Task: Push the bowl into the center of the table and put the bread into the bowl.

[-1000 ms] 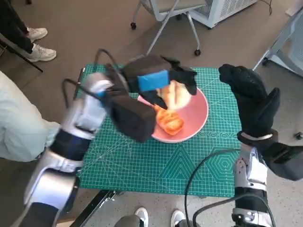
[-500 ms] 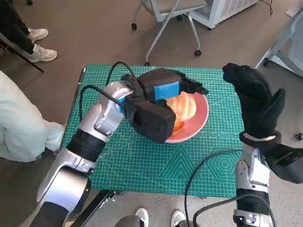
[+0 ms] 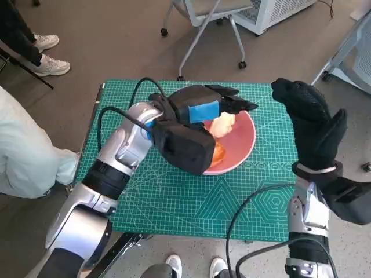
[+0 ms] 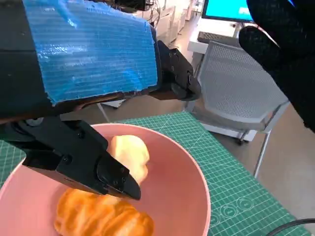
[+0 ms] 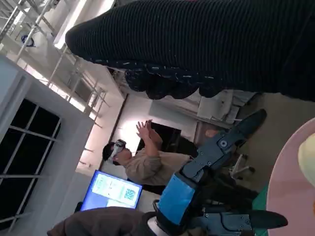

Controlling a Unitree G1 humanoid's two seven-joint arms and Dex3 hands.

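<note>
Head view: bread (image 3: 222, 124) lies in bowl (image 3: 246, 139)

A grey wheeled chair (image 3: 200, 17) is standing on brown floor (image 3: 104, 40) beyond the bench's green cutting mat (image 3: 174, 202); a monitor (image 5: 112, 191) is glowing blue.

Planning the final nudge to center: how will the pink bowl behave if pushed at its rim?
The pink bowl looks rigid and light, so it likely slides on the green mat. With two breads inside and sloped walls, a high push might tip it.
</note>
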